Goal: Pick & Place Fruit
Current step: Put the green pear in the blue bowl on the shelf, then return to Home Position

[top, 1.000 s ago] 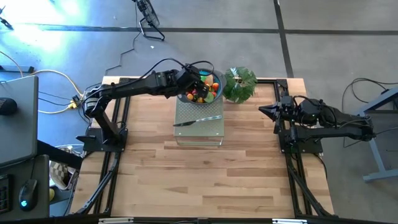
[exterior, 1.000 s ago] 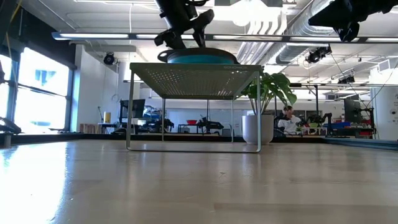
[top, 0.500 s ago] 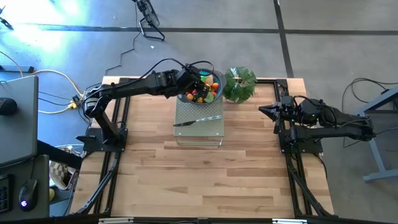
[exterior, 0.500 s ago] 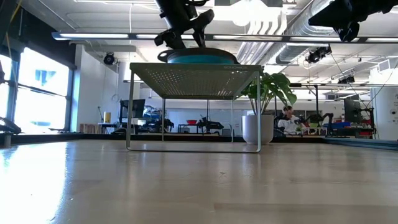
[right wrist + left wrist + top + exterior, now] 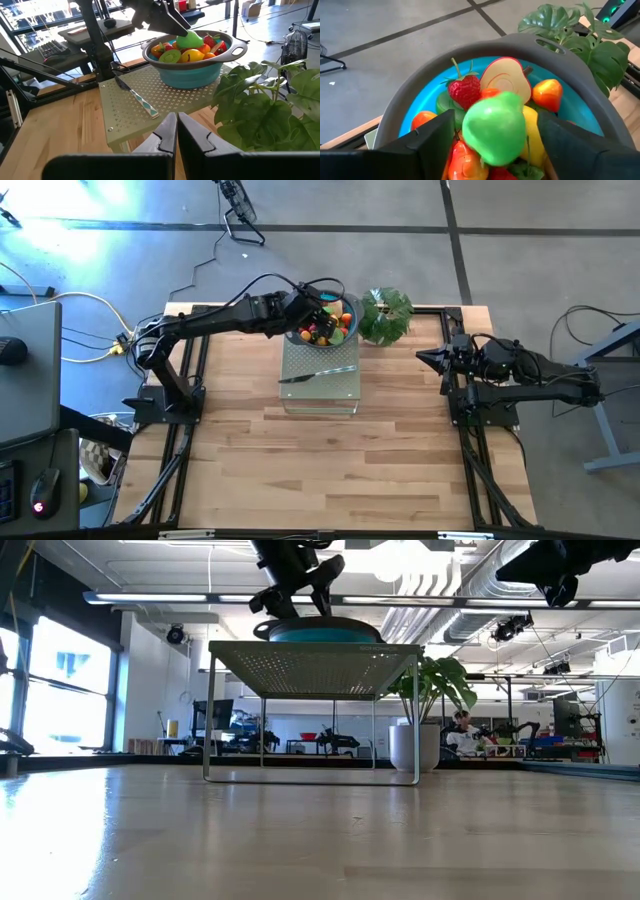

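Observation:
A blue bowl with a grey rim (image 5: 343,302) (image 5: 420,85) stands on a perforated metal rack (image 5: 340,390) at the table's far middle, heaped with small toy fruit (image 5: 190,50). My left gripper (image 5: 318,308) (image 5: 496,120) hangs over the bowl, open, pointing slantwise down. A green pear (image 5: 495,127) (image 5: 189,39) lies on top of the heap between its fingers, and a slim gap shows on each side of the pear. My right gripper (image 5: 422,358) (image 5: 176,120) waits shut above the table's right edge, well away from the bowl.
A slim silver knife (image 5: 318,373) (image 5: 137,97) lies on the rack in front of the bowl. A leafy green plant (image 5: 385,315) stands just right of the bowl. The wooden tabletop (image 5: 320,470) stretches toward the near edge.

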{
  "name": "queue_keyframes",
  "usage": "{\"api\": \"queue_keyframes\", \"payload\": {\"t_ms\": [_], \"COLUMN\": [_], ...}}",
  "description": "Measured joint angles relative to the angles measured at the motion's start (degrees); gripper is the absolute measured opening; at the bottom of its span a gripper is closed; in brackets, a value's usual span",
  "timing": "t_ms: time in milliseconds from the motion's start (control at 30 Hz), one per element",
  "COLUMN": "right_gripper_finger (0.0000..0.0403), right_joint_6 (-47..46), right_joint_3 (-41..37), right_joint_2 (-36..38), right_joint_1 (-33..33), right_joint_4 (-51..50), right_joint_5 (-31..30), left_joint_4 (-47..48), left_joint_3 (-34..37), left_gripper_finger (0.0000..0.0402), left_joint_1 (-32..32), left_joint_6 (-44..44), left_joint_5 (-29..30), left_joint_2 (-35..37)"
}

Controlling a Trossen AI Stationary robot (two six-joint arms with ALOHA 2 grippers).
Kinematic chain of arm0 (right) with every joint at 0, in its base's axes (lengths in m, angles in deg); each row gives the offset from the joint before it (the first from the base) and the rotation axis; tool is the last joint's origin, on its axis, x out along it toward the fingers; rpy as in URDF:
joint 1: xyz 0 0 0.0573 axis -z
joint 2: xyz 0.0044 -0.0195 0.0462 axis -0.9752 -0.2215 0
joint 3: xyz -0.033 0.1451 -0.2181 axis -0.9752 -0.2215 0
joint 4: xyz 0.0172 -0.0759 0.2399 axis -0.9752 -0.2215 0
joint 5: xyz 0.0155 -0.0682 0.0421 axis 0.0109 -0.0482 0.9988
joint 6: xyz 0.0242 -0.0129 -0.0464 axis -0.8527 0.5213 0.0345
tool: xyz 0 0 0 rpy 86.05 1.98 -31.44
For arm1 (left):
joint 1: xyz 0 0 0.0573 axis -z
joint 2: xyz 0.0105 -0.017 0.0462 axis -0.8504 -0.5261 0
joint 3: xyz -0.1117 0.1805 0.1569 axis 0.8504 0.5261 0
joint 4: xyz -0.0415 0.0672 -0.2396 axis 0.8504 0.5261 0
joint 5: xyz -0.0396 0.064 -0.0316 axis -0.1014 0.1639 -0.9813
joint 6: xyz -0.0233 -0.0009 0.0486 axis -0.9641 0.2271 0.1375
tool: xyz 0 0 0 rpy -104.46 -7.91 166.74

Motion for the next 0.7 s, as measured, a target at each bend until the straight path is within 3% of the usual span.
{"api": "queue_keyframes", "payload": {"t_ms": [300,700], "right_gripper_finger": [0.0007,0.0007], "right_joint_6": [0.0,0.0], "right_joint_3": [0.0,0.0], "right_joint_2": [0.0,0.0], "right_joint_1": [0.0,0.0], "right_joint_4": [0.0,0.0], "right_joint_5": [0.0,0.0], "left_joint_4": [-0.5,-0.9], "left_joint_3": [0.0,0.0], "left_gripper_finger": [0.0354,0.0361], "left_joint_1": [0.0,0.0], "left_joint_6": [-0.3,-0.3], "left_joint_5": [0.2,0.1], "left_joint_2": [0.0,0.0]}}
